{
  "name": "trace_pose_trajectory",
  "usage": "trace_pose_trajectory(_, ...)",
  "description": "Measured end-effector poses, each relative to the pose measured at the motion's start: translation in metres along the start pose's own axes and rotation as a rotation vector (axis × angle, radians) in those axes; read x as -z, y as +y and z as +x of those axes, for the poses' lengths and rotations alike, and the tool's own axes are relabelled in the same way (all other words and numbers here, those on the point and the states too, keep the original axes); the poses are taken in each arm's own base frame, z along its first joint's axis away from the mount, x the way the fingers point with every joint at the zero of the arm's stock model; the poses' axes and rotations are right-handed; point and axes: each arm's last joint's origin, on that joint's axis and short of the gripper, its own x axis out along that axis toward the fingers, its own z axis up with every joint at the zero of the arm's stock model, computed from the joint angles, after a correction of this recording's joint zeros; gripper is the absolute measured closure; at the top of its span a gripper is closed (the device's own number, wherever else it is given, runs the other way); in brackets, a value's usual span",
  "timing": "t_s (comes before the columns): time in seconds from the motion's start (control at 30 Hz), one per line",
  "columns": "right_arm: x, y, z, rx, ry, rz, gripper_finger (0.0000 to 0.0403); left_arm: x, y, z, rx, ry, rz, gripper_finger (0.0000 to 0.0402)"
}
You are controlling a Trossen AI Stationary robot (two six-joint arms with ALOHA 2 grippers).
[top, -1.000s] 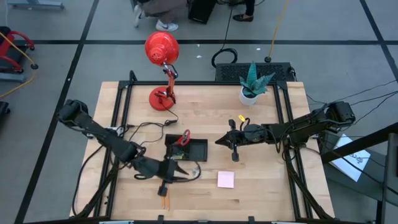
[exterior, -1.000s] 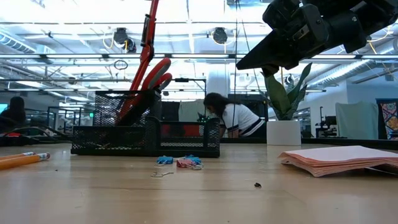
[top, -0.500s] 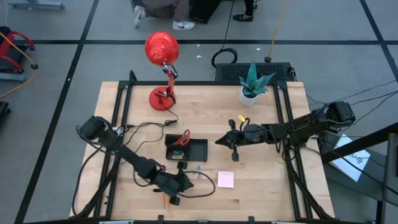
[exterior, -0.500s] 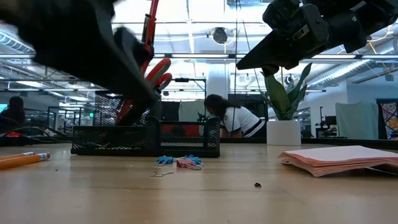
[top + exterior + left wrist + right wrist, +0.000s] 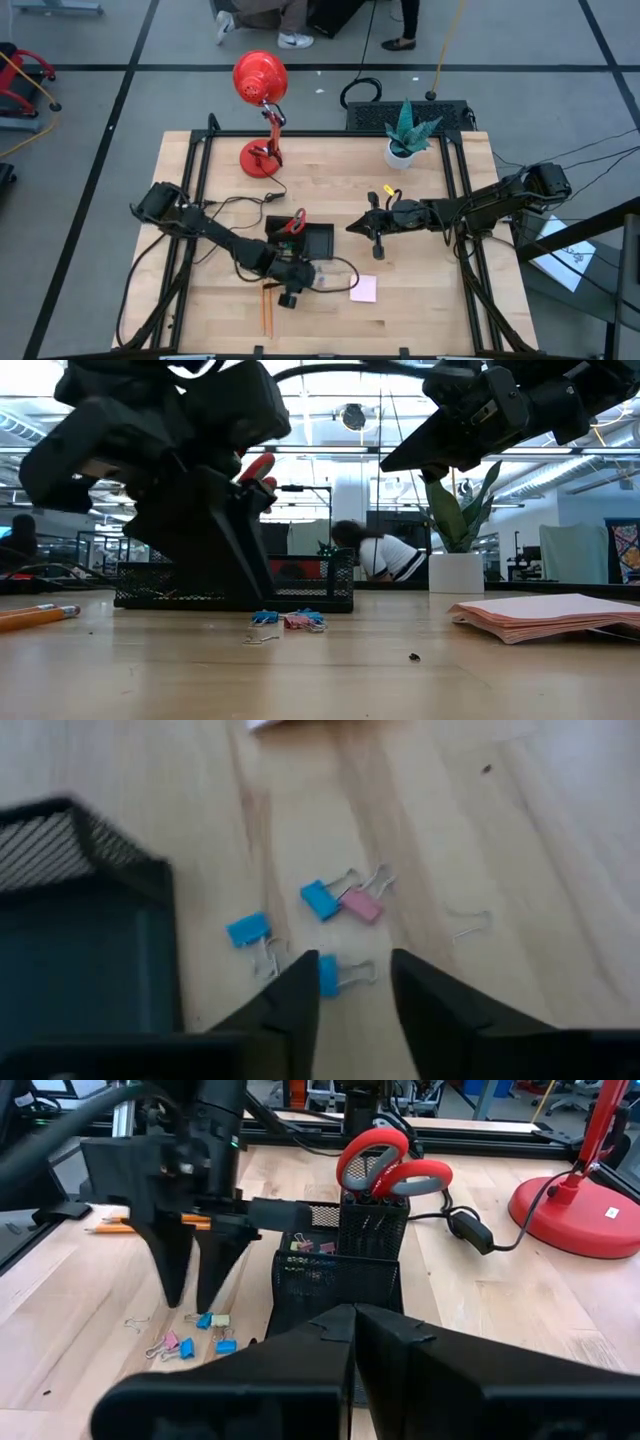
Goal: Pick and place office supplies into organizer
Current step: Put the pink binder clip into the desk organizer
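Several small blue and pink clips [image 5: 320,900] lie on the wood just in front of the black mesh organizer [image 5: 318,240]. My left gripper [image 5: 352,970] hangs open low over them, tipped steeply down. One blue clip [image 5: 331,976] lies by its finger; I see no touch. The left gripper also shows in the right wrist view [image 5: 195,1295]. Red-handled scissors [image 5: 390,1165] stand in the organizer's cup. The pink sticky pad [image 5: 363,289] lies to the right, orange pencils [image 5: 266,315] near the front edge. My right gripper [image 5: 350,227] waits shut, right of the organizer.
A red desk lamp [image 5: 260,80] and a potted plant [image 5: 405,135] stand at the back. A small yellow tag sits on my right arm's cable. A black cable [image 5: 235,205] runs across the table's left part. A person shows in the room behind [image 5: 375,550].
My left gripper has come down from above the table toward the clips in front of the organizer, tipping further downward as it sank. It now fills the left of the low view, where a second ago it did not show.
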Motion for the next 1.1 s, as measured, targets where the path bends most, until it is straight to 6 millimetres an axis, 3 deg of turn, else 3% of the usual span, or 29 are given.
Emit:
trace_pose_trajectory(0.13,0.000,0.000,0.000,0.001,0.000,-0.006,0.0399,-0.006,-0.001,0.000,0.059,-0.057,0.042,0.0227)
trace_pose_trajectory(0.23,0.000,0.000,0.000,0.001,0.000,-0.008,0.0399,-0.008,0.000,0.000,0.071,-0.080,0.058,0.0219)
trace_pose_trajectory(0.4,0.000,0.000,0.000,0.001,0.000,-0.008,0.0399,-0.011,0.008,0.000,0.060,-0.103,0.042,0.0234)
trace_pose_trajectory(0.63,0.000,0.000,0.000,0.001,0.000,-0.007,0.0399,-0.008,0.008,0.016,0.058,-0.120,0.086,0.0264)
trace_pose_trajectory(1.1,0.000,0.000,0.000,0.001,0.000,-0.008,0.0399,-0.002,0.007,0.023,0.075,-0.080,0.070,0.0270)
